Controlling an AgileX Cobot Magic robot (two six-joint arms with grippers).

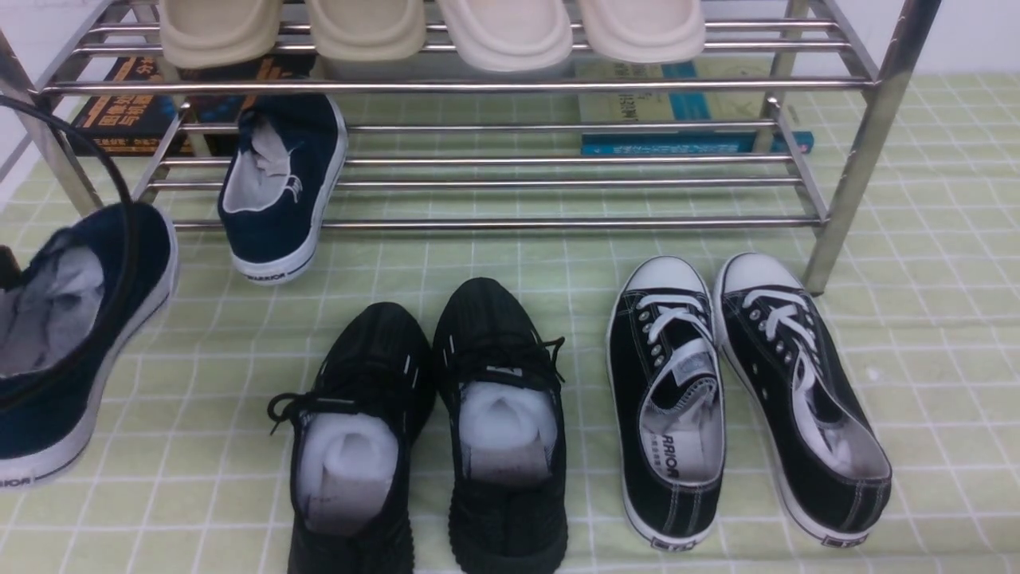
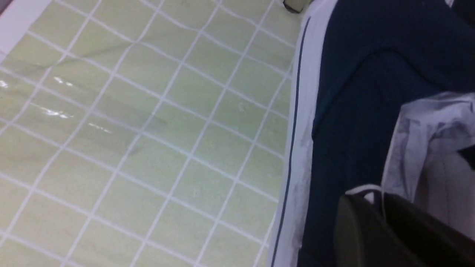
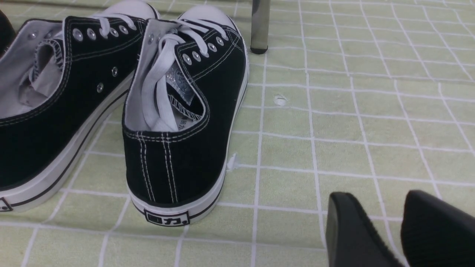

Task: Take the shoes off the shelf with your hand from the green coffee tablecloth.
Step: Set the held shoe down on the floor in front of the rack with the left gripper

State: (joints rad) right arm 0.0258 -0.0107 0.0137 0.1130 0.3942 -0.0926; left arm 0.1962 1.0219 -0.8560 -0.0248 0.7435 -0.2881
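Green checked cloth [image 1: 940, 335] covers table. L gripper [image 2: 382, 207] jaws pinch collar of near navy shoe [image 1: 72, 343], near-left edge. Far navy shoe [image 1: 279, 183]: toe on rack [image 1: 876, 135] lower bars, left end. I read R gripper [image 3: 376, 198] jaws apart, holding nothing, right of laced sneakers [image 3: 178, 155].

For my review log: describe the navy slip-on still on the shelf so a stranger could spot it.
Find the steel shelf on the green tablecloth. At the left end of its lower tier rests a navy shoe, heel past the front bar. Its mate is off the shelf at far left; the front pairs are black.
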